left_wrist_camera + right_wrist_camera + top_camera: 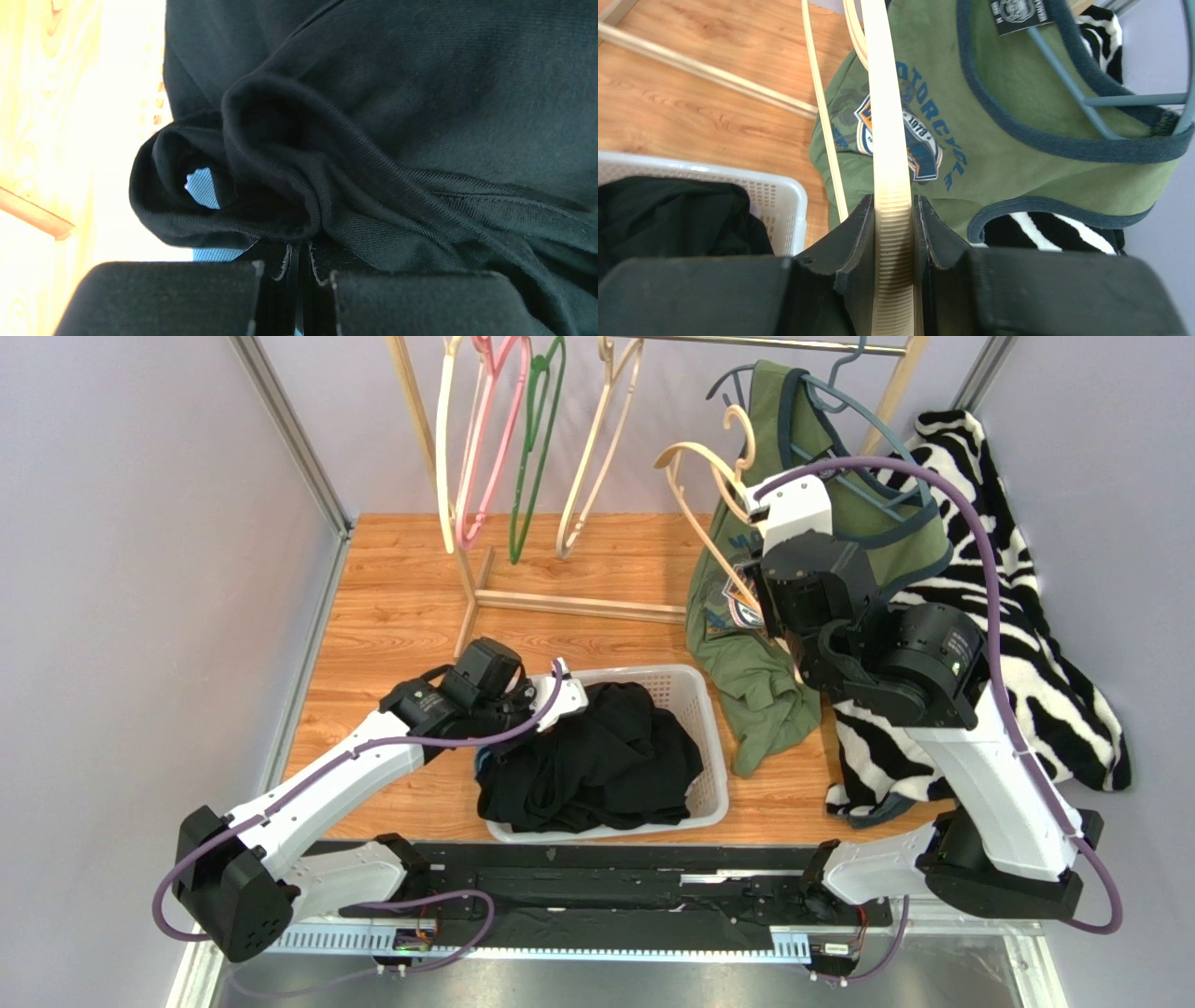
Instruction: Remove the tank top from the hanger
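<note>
Right wrist view: olive-green tank top [1018, 119] with navy trim hangs on a slate-blue plastic hanger [1088, 98], beyond and right of the white plastic mesh basket [787, 192]. Right hand [894, 224] pinches a cream ribbed plastic hanger [887, 126] in front of the top. Left hand [298, 273] is pressed together on black cloth [421, 105] in the basket.

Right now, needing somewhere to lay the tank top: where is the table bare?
Bare wood lies between the left wall and the rack base. Crowded: the basket is full, and the tank top and zebra cloth cover the right.
</note>
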Motion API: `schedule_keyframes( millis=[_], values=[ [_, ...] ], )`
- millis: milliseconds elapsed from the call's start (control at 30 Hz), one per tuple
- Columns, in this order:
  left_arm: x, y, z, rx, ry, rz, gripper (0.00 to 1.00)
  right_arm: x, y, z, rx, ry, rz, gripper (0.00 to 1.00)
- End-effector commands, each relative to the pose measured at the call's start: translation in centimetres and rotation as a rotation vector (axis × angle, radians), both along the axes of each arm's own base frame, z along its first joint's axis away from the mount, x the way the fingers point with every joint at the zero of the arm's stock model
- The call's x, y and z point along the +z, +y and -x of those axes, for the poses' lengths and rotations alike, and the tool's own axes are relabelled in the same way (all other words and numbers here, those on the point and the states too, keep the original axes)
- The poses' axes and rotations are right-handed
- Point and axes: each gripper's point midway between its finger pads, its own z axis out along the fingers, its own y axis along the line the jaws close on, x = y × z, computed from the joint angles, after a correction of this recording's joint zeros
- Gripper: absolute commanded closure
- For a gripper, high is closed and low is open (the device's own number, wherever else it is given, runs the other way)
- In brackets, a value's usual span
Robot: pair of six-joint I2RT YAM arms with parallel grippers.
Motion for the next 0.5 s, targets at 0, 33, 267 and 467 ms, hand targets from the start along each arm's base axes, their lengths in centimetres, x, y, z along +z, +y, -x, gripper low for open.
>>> schedule_keyframes(
  millis=[0, 33, 267, 467],
  values=[
    [-0.4, -0.4, -0.7, -0.031, -0.05, -0.019, 0.92, 3.4, -0.2, -1.6, -0.029, -0.088, -0.093, 1.0],
    [-0.7, -0.4, -0.9, -0.025, -0.049, -0.027, 0.81, 4.1, -0.3, -1.8, -0.034, -0.102, -0.114, 1.0],
    [0.1, 0.8, -1.9, 0.01, -0.148, -0.049, 0.01, 4.8, 0.3, -3.6, -0.042, -0.119, -0.113, 1.0],
    [6.2, 0.9, 0.3, -0.023, -0.211, 0.077, 0.01, 6.0, 0.7, -4.6, -0.036, -0.147, -0.132, 1.0]
  ],
)
